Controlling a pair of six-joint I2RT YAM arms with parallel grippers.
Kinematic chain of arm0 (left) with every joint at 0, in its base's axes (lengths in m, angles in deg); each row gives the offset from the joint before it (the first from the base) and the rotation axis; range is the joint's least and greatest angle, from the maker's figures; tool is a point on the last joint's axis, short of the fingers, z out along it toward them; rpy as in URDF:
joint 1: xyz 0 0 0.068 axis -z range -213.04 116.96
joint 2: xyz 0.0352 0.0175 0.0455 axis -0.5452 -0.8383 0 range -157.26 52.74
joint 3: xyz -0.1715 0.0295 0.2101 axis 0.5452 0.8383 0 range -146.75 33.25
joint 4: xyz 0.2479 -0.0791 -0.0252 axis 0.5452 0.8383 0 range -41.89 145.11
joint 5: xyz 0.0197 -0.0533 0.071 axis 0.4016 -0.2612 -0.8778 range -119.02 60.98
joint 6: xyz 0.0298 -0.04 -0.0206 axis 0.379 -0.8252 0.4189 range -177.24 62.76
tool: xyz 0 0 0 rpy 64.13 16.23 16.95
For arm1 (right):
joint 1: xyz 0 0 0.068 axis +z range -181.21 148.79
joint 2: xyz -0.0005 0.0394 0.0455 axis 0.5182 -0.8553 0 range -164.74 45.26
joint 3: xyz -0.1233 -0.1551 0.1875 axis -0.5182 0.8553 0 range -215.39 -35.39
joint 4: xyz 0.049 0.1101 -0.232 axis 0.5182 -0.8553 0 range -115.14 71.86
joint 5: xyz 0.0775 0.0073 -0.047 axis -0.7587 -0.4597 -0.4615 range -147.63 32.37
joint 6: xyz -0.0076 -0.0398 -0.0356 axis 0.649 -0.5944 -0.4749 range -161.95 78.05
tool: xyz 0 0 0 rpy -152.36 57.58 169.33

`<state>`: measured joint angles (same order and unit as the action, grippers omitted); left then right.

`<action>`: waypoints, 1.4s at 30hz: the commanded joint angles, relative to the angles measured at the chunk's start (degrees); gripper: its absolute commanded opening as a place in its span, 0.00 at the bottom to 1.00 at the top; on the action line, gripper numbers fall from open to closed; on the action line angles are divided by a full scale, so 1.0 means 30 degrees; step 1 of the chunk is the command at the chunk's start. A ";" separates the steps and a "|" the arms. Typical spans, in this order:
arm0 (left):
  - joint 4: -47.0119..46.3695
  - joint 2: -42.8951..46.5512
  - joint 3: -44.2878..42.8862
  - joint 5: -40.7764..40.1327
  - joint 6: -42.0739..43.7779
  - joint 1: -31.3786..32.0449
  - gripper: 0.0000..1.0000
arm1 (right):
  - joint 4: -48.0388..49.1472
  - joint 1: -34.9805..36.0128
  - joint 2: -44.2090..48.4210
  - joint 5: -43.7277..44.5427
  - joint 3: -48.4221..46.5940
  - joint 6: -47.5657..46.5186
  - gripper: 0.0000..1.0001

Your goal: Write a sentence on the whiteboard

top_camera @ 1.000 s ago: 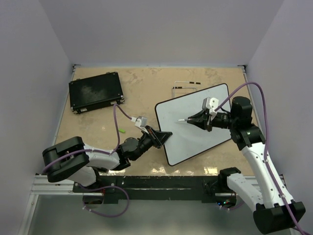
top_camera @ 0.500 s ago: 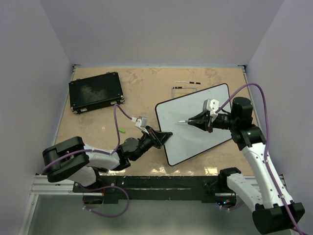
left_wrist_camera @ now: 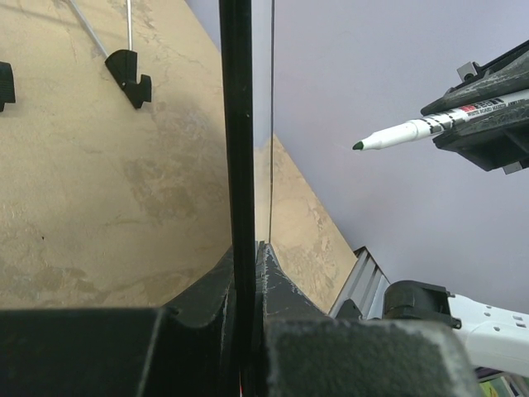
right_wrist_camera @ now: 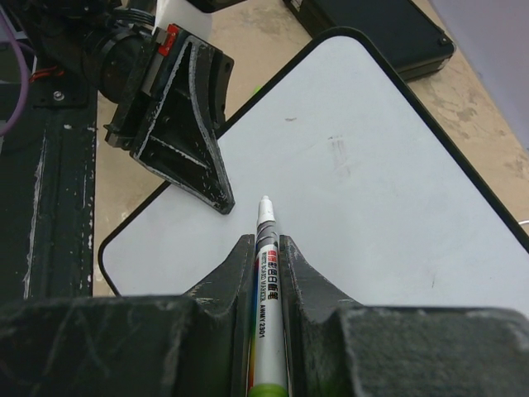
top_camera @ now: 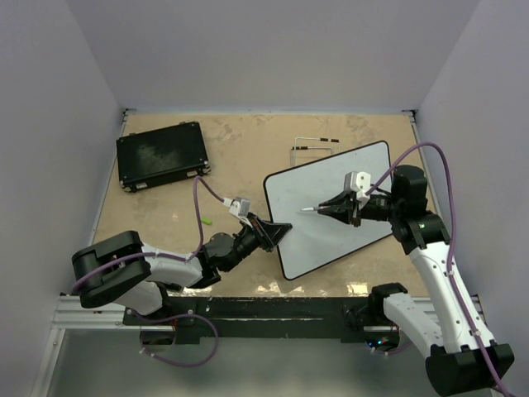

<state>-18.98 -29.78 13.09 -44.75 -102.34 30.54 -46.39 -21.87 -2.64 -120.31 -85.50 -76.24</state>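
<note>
The whiteboard [top_camera: 318, 240] lies tilted at the table's right, white with a thin black rim. No green sentence shows on it, only faint grey smudges [right_wrist_camera: 337, 153]. My left gripper [top_camera: 277, 230] is shut on the board's left rim, which shows edge-on in the left wrist view [left_wrist_camera: 238, 124]. My right gripper [top_camera: 337, 207] is shut on a white marker [right_wrist_camera: 266, 273] with its cap off. The tip [top_camera: 303, 210] points left over the middle of the board and hangs clear of the surface [left_wrist_camera: 359, 145].
A flat black case [top_camera: 161, 155] lies at the back left. A small green cap [top_camera: 207, 221] lies on the table left of the left gripper. A thin wire stand [top_camera: 314, 145] sits behind the board.
My right gripper has moved the marker a little toward the near edge of the board. The left gripper and the board have stayed put.
</note>
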 commanded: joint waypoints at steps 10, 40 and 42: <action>-0.0137 -0.0090 -0.0486 0.0584 0.2846 0.0255 0.00 | -0.1071 -0.0419 0.0146 -0.0964 -0.0173 -0.1374 0.00; -0.0254 -0.0296 -0.0486 0.0730 0.2671 0.0314 0.00 | -0.1101 -0.0654 0.0234 -0.0935 -0.0085 -0.1492 0.00; -0.0254 -0.0296 -0.0428 0.0672 0.2671 0.0314 0.00 | -0.1101 -0.0625 0.0234 -0.0935 -0.0085 -0.1492 0.00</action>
<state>-19.92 -29.91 12.87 -43.81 -99.63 30.80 -50.08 -23.51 -2.64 -121.71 -85.50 -79.73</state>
